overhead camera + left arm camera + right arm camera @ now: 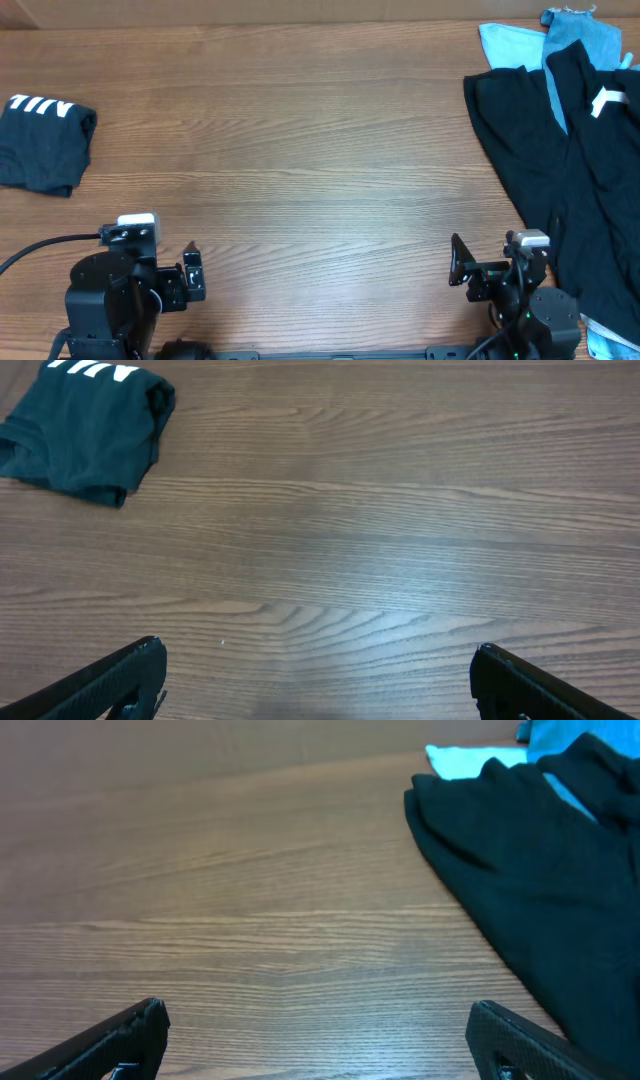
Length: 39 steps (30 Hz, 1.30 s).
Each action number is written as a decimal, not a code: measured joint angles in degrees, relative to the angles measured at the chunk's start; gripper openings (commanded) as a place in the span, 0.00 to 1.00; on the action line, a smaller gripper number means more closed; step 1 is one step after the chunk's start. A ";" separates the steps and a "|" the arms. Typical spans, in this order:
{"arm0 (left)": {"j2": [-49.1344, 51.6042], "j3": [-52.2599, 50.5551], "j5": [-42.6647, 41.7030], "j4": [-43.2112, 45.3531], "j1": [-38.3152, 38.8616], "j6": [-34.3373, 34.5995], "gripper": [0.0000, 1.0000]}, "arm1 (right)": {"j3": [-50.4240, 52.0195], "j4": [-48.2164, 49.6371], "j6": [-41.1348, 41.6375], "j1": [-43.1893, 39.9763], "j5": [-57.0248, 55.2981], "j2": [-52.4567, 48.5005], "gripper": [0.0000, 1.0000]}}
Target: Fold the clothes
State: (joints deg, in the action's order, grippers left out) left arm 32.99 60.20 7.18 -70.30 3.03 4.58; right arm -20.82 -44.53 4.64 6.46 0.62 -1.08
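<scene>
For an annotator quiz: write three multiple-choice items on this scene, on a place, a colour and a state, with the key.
1. Where on the table does the folded black shirt lie?
A. Far left
B. Centre
C. On the right-hand heap

2. Which colour shows beside black in the unfolded pile at right?
A. Red
B. Yellow
C. Light blue

3. How do the left gripper and right gripper stand?
A. Both shut on cloth
B. Both open, empty
C. Left holds the shirt

1 A: it sits alone near the left edge.
2 C: light blue pieces peek out at the pile's far end.
3 B: in both wrist views the jaws stand apart over bare wood.
</scene>
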 measured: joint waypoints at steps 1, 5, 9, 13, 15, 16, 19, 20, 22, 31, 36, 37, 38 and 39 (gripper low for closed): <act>0.02 -0.02 -0.02 0.00 0.00 0.00 1.00 | 0.94 2.25 0.00 0.00 0.22 0.04 1.00; 0.00 -0.02 -0.02 -0.02 0.00 0.00 1.00 | 7.72 23.32 -1.51 0.00 -0.33 0.44 1.00; 0.00 -0.09 0.00 -0.11 0.00 0.00 1.00 | 19.50 45.57 -3.39 0.00 -0.68 0.44 1.00; 0.00 -0.09 -0.02 -0.07 0.00 0.00 1.00 | 19.78 39.47 -6.10 0.02 -0.15 0.44 1.00; 0.00 -0.09 0.00 -0.07 0.00 0.02 1.00 | 19.78 39.34 -6.19 0.02 0.07 0.44 1.00; 0.00 -0.09 -0.02 -0.07 0.00 0.00 1.00 | 19.78 39.41 -6.16 0.02 0.09 0.44 1.00; 0.00 -0.09 0.00 -0.07 0.00 0.02 1.00 | 19.78 39.36 -6.16 0.02 0.44 0.44 1.00; 0.00 -0.09 -0.02 -0.07 0.00 0.00 1.00 | 19.78 39.39 -6.19 0.02 0.44 0.44 1.00; 0.00 -0.09 0.00 -0.07 0.00 0.00 1.00 | 19.78 39.39 -6.14 0.02 0.44 0.44 1.00; 0.00 -0.11 -0.02 -0.07 0.00 0.00 1.00 | 19.78 39.36 -6.21 0.02 0.46 0.44 1.00; 0.00 -0.09 -0.02 -0.07 0.00 0.02 1.00 | 19.78 39.41 -6.16 0.02 0.46 0.44 1.00; 0.00 -0.09 -0.02 -0.07 0.00 0.00 1.00 | 19.78 39.36 -6.16 0.02 0.44 0.44 1.00; 0.00 -0.09 -0.02 -0.07 0.00 0.00 1.00 | 19.78 39.36 -6.16 0.02 0.46 0.44 1.00; 0.00 -0.09 -0.02 -0.07 0.00 0.02 1.00 | 19.78 39.36 -6.16 0.02 0.46 0.44 1.00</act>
State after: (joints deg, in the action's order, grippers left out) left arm 32.99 60.12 7.16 -70.37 3.03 4.60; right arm -1.04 -5.17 -1.52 6.48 1.08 -0.64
